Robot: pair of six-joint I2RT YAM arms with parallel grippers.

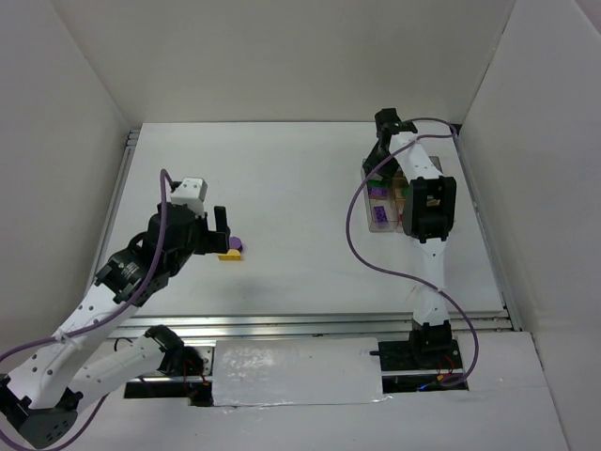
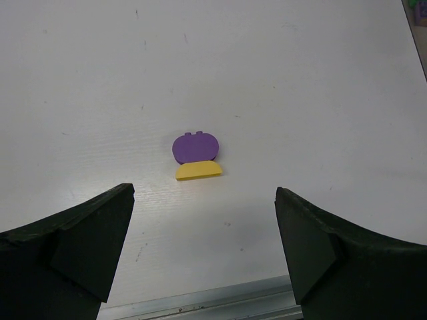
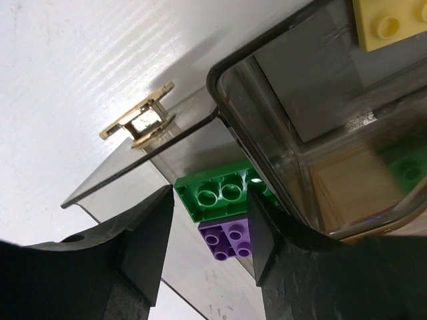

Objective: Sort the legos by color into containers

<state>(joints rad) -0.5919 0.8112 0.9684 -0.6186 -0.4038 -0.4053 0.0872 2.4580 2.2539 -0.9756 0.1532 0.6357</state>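
We see a flat white tabletop, faintly scuffed and flecked with small dark specks in the left wrist view. Plain white panel walls close it in on the left, far and right sides. A silver aluminium rail runs along its near edge, and a second silver rail along its left edge. Just nearer than the near rail lies a crinkled, silvery-white rectangular sheet.

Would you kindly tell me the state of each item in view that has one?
Left tool: open, empty.
Right tool: closely flanking green rectangular plastic brick; grip unclear.
Purple rounded plastic brick: loose on table, touching yellow rounded plastic brick.
Clear divided plastic tray: partly filled.
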